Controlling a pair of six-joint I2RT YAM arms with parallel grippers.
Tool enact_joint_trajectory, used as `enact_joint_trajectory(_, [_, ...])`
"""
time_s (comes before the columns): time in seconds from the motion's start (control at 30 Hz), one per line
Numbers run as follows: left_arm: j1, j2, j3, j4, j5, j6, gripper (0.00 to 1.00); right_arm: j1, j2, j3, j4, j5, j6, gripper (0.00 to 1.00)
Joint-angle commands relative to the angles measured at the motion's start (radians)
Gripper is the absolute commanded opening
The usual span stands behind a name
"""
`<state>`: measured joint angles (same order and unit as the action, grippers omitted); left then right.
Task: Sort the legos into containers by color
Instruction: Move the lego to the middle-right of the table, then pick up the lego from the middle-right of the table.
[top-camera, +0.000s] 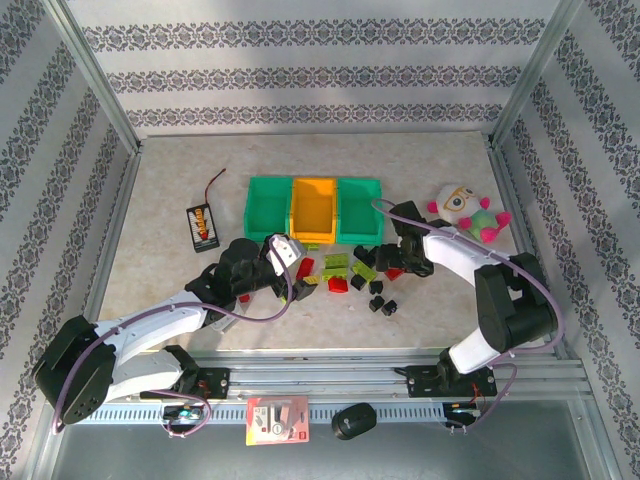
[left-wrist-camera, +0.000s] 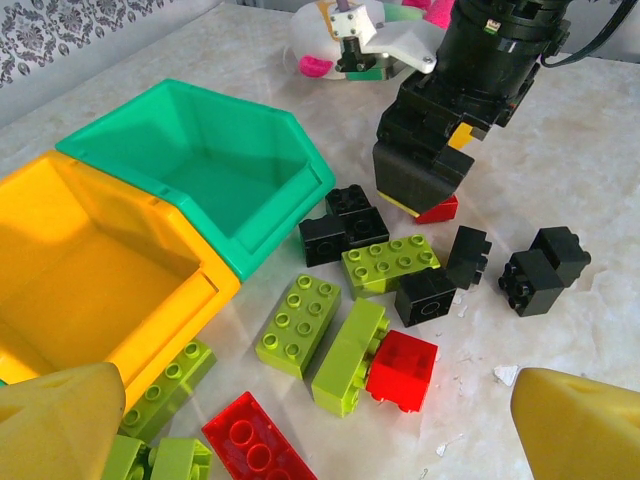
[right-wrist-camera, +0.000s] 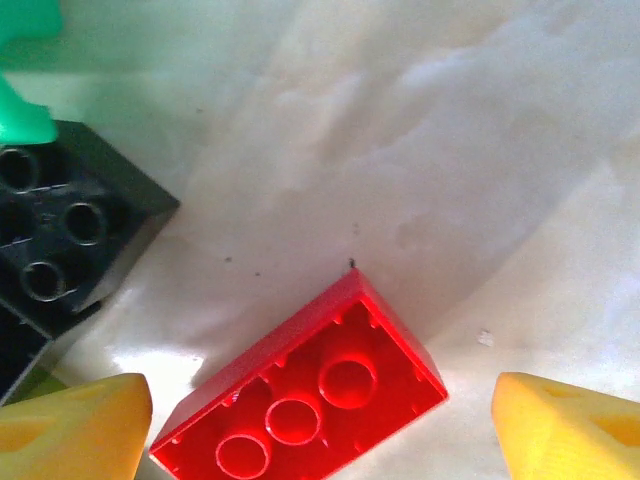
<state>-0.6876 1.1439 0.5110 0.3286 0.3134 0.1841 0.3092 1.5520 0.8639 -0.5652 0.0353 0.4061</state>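
Right jaws: spread, yellow fingertips (right-wrist-camera: 70, 425) low on either side of a red lego (right-wrist-camera: 300, 400), with a gap to it on both sides and no contact visible. Red lego flat on the table (right-wrist-camera: 420, 150), studs down, lying at a slant to the line between the fingertips. Just beside it, a black lego (right-wrist-camera: 60, 230).

Left jaws: spread as well, yellow pads (left-wrist-camera: 580, 420) wide apart and holding nothing, hanging over the near side of the pile.

Under and beyond them, legos loose on the table: lime green bricks (left-wrist-camera: 390, 262), black bricks (left-wrist-camera: 345, 225), a small red brick (left-wrist-camera: 402, 370) touching a lime one.

Farther out, the containers in a row, side by side and touching: a teal bin (top-camera: 268, 205), an orange-yellow bin (top-camera: 312, 208), a second teal bin (top-camera: 360, 208), just behind the pile. No brick visible inside any of them.

Off to the sides, a plush toy (top-camera: 465, 210) and a battery holder (top-camera: 203, 227).

Handling, as a judgement: hard, stiff, light plastic with glossy sides, so likely slippery and quick to skate or spin on the smooth table. Best held across the two long flat walls, above the studs. With the slant as it is, a risk of pinching corners and twisting the brick; better squared up first.
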Motion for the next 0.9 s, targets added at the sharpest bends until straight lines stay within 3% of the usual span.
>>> enact_joint_trajectory(0.0, [-0.013,0.005,0.003,0.042,0.023,0.025,0.99,-0.007,-0.030,-0.021,-0.005,-0.020,0.042,0.88])
enact_joint_trajectory(0.27, [-0.013,0.019,-0.002,0.057,0.036,0.020,0.99,0.001,-0.051,-0.102,0.175,-0.013,0.260,0.88])
enact_joint_trajectory(0.33, [-0.013,0.020,-0.004,0.059,0.036,0.020,0.99,0.012,-0.043,-0.107,0.194,0.032,0.309,0.78])
enact_joint_trajectory(0.4, [-0.013,0.018,-0.005,0.059,0.036,0.021,0.99,0.037,-0.033,-0.100,0.182,0.102,0.345,0.59])
enact_joint_trajectory(0.67, [-0.013,0.012,-0.016,0.067,0.031,0.024,0.99,0.054,-0.033,-0.101,0.169,0.148,0.370,0.46])
enact_joint_trajectory(0.77, [-0.014,0.012,-0.020,0.073,0.031,0.024,0.99,0.054,-0.028,-0.099,0.169,0.146,0.364,0.46])
enact_joint_trajectory(0.87, [-0.014,0.013,-0.021,0.075,0.032,0.024,0.99,0.054,-0.013,-0.086,0.158,0.158,0.356,0.53])
